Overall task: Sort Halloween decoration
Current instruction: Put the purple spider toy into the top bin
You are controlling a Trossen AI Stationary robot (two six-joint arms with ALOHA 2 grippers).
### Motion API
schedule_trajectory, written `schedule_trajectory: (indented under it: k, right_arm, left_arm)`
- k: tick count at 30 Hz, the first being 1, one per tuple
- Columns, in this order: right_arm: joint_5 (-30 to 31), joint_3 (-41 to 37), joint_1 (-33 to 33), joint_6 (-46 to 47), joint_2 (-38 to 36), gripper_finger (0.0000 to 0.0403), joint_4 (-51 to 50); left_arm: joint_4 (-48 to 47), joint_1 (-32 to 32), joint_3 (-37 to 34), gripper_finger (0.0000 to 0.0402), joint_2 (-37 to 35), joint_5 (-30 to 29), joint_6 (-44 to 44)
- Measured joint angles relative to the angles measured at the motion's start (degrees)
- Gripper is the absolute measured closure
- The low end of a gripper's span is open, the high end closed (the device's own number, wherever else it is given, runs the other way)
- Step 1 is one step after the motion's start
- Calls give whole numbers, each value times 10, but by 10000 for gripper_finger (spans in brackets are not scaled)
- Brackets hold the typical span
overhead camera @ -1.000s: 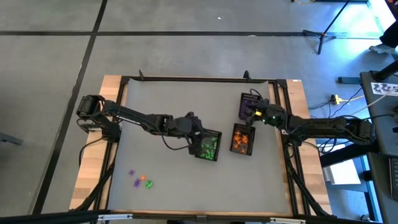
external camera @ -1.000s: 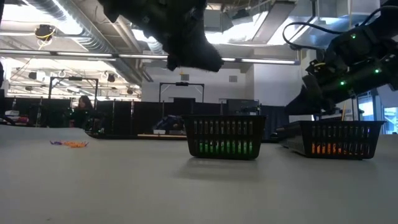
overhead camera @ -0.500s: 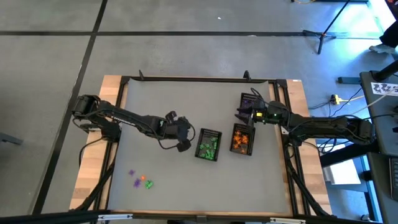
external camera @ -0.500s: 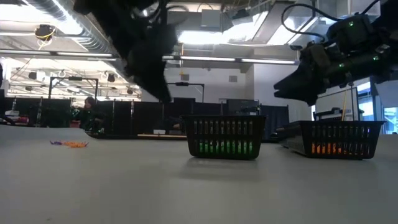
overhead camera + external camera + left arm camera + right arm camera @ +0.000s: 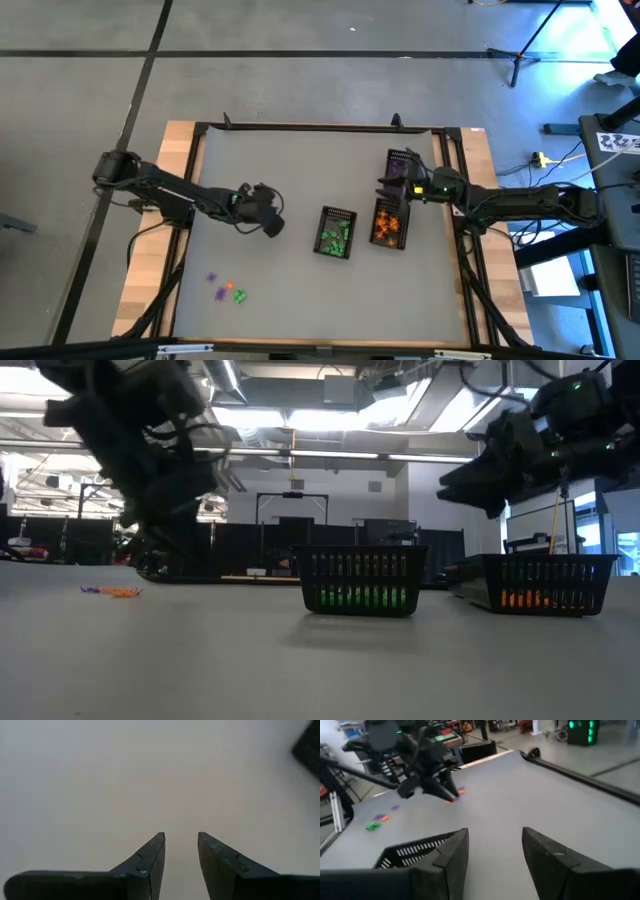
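Observation:
Small orange, green and purple trinkets (image 5: 226, 291) lie loose on the grey table near its near-left corner; they also show in the low view (image 5: 112, 591) and the right wrist view (image 5: 380, 818). Three black mesh baskets sit right of centre: one with green pieces (image 5: 335, 232), one with orange (image 5: 390, 222), one with purple (image 5: 402, 168). My left gripper (image 5: 270, 225) hangs open over bare table left of the green basket, nothing between its fingers (image 5: 181, 837). My right gripper (image 5: 385, 185) is open (image 5: 495, 837), raised by the purple and orange baskets.
A black frame rail (image 5: 310, 127) borders the table's far edge, with wooden edges at both sides. Bare grey surface lies between my left gripper and the loose trinkets. A basket rim (image 5: 415, 851) shows just below my right fingers. The left arm (image 5: 427, 780) shows in the right wrist view.
My left gripper has swung from above the green basket toward the table's left and come lower, now over bare table. My right gripper has shifted a little toward the left and risen. The baskets and loose trinkets have stayed put.

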Motion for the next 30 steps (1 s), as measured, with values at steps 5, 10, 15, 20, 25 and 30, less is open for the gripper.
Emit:
schedule_trajectory:
  k: [5, 10, 15, 20, 25, 30]
  right_arm:
    - [98, 4, 65, -43, 0, 219, 2]
    - [111, 22, 99, -56, 0, 219, 2]
    - [111, 30, 117, -56, 0, 219, 0]
    - [112, 30, 118, -56, 0, 219, -3]
    - [112, 30, 118, -56, 0, 219, -6]
    - [112, 30, 118, -56, 0, 219, -9]
  left_arm:
    - [-22, 4, -43, 292, -57, -13, -71]
    - [-137, 19, -52, 298, -75, -31, -190]
    - [-231, 33, -52, 309, -75, -21, -271]
    - [-256, 42, -52, 315, -75, -5, -286]
    - [-299, 54, -52, 317, -75, 6, -314]
    - [-321, 67, -52, 317, -75, 24, -331]
